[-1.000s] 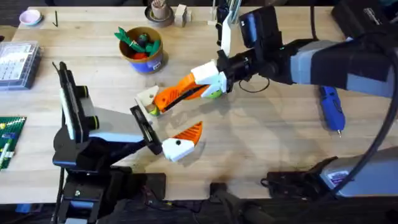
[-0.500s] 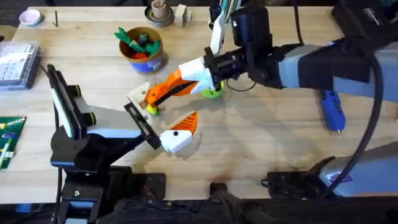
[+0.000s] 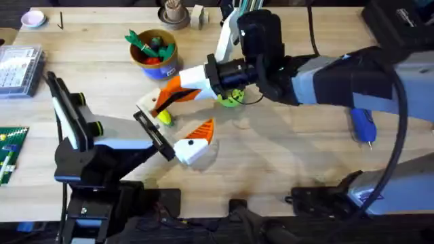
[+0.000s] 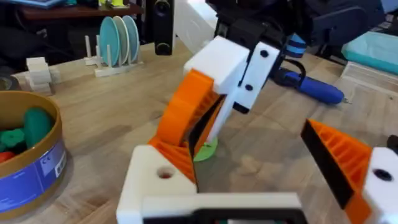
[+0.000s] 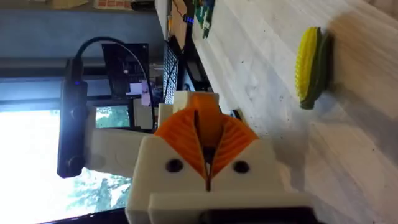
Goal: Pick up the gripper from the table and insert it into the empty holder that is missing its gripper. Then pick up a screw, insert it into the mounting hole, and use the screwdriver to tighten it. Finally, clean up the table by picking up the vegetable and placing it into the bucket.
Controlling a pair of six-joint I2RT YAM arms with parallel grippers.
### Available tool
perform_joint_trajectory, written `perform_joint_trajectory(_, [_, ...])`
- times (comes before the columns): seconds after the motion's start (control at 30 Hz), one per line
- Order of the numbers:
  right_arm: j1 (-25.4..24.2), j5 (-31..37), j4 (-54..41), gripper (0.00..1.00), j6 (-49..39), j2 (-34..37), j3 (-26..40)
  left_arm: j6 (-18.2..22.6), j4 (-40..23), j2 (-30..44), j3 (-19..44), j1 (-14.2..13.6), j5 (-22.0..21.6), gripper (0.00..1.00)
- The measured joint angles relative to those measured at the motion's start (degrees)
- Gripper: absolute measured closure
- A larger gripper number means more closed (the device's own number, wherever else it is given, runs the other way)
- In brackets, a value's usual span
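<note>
– Vegetable [image 3: 163, 118], where does it lie?

– Flat on the tabletop [image 3: 285, 163], yellow with a green end, well below the tips of both arms. It is well short of the bucket [image 3: 157, 55], which already has red and green toys in it.

– And the fingers?

– The right gripper [image 3: 158, 103] reaches across the middle with its orange pads pressed together. Whether anything thin sits between them I cannot tell. Its tip looks to be touching the white holder [image 4: 158, 180] on the left arm. The left gripper [image 3: 176, 116] is spread wide and grips nothing.

– What could go wrong?

– The spot is crowded. A sideways slip of the right tip against that white block would pass above the vegetable, but that is rounded, so it may roll. Closed pads can only shove it, so they must part before any grasp. The lime-green ring [image 3: 232, 99] under the right wrist lies too low to be dragged along.
</note>
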Motion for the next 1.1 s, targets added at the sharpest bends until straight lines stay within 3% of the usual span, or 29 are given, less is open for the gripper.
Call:
perform_joint_trajectory(0.53, [0.18,-1.11,-0.98,0.994,-2.96,0.0,-0.02,-0.04,-0.02,0.0,0.0,0.18,0.44,0.008])
perform_joint_trajectory(0.73, [-0.82,-4.88,-1.6,0.976,-5.17,0.09,-0.02,0.13,-0.04,-0.02,0.02,0.18,1.9,0.008])
perform_joint_trajectory(0.9, [-1.43,-9.52,-1.95,0.661,-6.58,0.82,-0.07,0.74,-0.2,0.0,0.02,0.16,4.0,0.007])
perform_joint_trajectory(1.0, [-0.35,-13.67,-1.96,0.439,-7.21,0.98,-0.15,1.11,-0.46,-0.02,0.02,-1.01,7.68,0.007])
perform_joint_trajectory(1.1, [0.14,-16.16,-1.92,0.327,-7.37,0.98,-0.17,1.18,-0.59,-0.02,0.02,-1.46,9.85,0.007])
